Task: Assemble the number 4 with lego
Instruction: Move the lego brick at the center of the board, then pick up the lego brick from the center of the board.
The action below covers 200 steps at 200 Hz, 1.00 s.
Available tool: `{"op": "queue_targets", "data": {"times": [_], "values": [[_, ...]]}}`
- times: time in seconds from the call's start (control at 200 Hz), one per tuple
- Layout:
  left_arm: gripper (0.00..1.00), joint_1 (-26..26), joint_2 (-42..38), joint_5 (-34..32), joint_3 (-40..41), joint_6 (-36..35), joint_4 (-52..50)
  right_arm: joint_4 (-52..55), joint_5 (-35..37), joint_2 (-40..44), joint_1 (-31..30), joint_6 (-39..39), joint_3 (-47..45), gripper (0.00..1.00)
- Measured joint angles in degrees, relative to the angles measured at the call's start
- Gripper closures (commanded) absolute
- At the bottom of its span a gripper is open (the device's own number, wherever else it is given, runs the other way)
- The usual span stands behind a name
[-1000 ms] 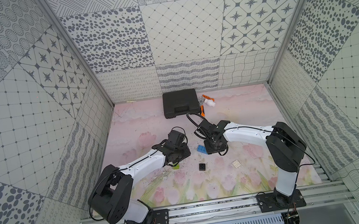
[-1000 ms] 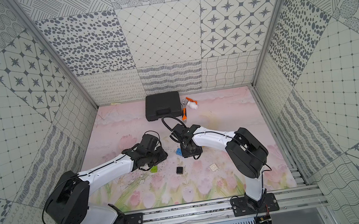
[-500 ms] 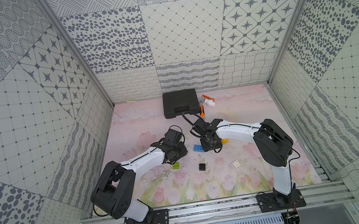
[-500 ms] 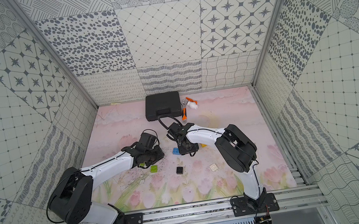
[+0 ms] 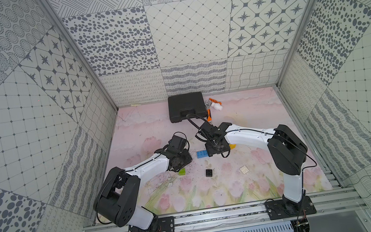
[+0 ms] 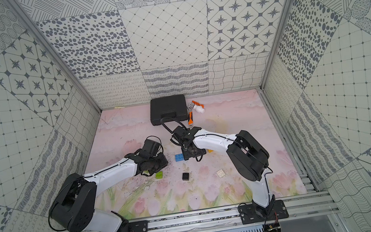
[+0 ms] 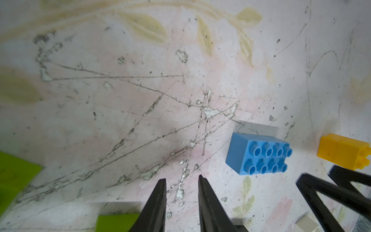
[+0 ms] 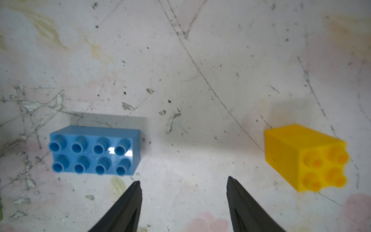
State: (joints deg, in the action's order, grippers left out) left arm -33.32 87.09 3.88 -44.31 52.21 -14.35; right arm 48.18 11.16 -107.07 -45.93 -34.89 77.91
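**Released: my right jaws part between blue and yellow**

Since a second ago my right gripper [image 8: 183, 181] has spread its jaws and holds nothing. Blue brick [image 8: 94, 150] lies at lower left of the right wrist view, yellow brick [image 8: 305, 158] at lower right, apart, unjoined. My left gripper [image 7: 181, 180] stands narrowly parted, empty. Black brick [image 5: 209, 173], white brick [image 5: 244, 169] and green brick [image 5: 182, 171] wait at mid-frame; the black case [image 5: 186, 106] sits clear above.

Two top views high above me, looking steeply down over my whole tabletop [image 5: 147, 132], my wrist cameras close above it, looking past my claw tips, both sharing the blue brick [image 7: 259, 154] and yellow brick [image 8: 305, 156]
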Motion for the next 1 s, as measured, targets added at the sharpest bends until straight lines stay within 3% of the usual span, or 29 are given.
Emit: {"op": "queue_targets", "data": {"times": [0.21, 0.385, 0.7, 0.876, 1.001], "values": [[0.71, 0.4, 2.8, 0.4, -1.6, -0.4, 0.1, 4.6, 3.9, 20.0, -0.9, -2.5, -12.3, 0.02], [0.72, 0.5, 7.1, 1.6, -4.4, -0.5, 1.5, 6.9, 5.4, 29.9, -1.9, -4.3, -22.6, 0.05], [0.72, 0.8, 11.7, 4.0, -7.8, -1.4, 6.0, 4.9, -0.7, 26.9, -4.2, -6.3, -25.1, 0.08], [0.72, 0.8, 12.7, 5.7, -8.0, -1.7, 8.6, 3.6, -1.6, 25.6, -1.3, -6.4, -28.9, 0.09], [0.72, 0.8, 13.0, 6.5, -8.0, -1.8, 9.7, 1.7, -2.8, 22.4, 1.1, -4.9, -29.3, 0.15]]}}
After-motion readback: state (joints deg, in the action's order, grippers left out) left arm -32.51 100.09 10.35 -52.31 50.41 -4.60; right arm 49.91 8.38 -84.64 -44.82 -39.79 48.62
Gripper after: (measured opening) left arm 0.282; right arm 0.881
